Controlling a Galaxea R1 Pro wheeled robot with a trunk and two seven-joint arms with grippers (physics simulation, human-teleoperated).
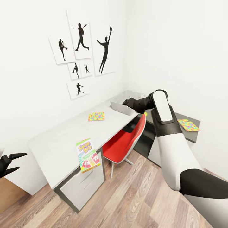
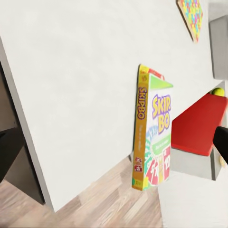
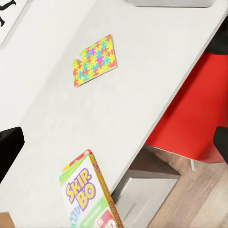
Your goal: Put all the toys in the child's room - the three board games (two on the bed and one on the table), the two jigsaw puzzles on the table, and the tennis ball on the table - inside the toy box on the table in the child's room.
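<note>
1. Head view — SKIP-BO box (image 1: 87,155) at 7 o'clock, overhanging the table (image 1: 60,142) edge; two jigsaw puzzles (image 1: 96,116), (image 1: 188,124); one toy box (image 1: 124,104) at 1 o'clock. Left gripper (image 1: 12,163) spread, empty.
2. Left wrist view — one tennis ball (image 2: 218,91).
3. Right wrist view — right gripper's state: cannot tell. Judged step: collecting; next, grasp the overhanging box.

Right gripper visible over toy box (image 1: 122,106). Ball (image 2: 218,91) mostly hidden past table's (image 1: 57,142) edge. Left gripper (image 1: 11,163) cut by frame edge. SKIP-BO box (image 3: 90,199) cropped at bottom. Corner puzzle (image 2: 191,16) clipped.
</note>
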